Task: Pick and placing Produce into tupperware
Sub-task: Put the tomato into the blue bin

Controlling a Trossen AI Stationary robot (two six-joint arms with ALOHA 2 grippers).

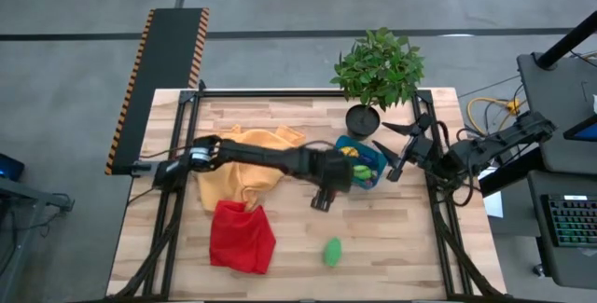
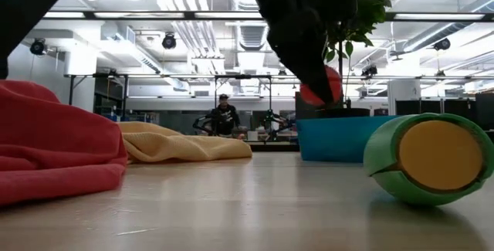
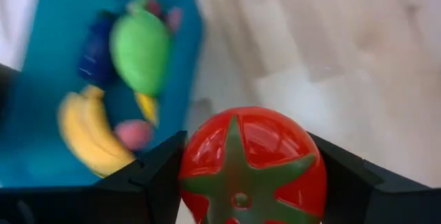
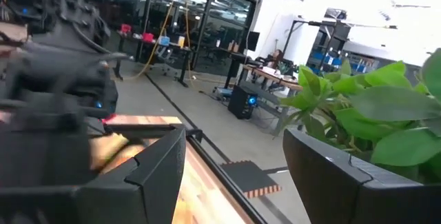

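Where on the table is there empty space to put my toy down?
Bare wood lies between the red cloth and the green piece, and along the right front. It is crowded around the tupperware, where the left gripper holds the tomato.

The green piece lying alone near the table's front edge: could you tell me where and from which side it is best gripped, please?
Grip the green piece across its rounded middle, coming straight down from above. It lies on its side, apart from the red cloth, with bare table around it, so fingers can close on both flanks. Its flat yellow cut face gives a poorer hold. The left tool holds the tomato, so it must release first.
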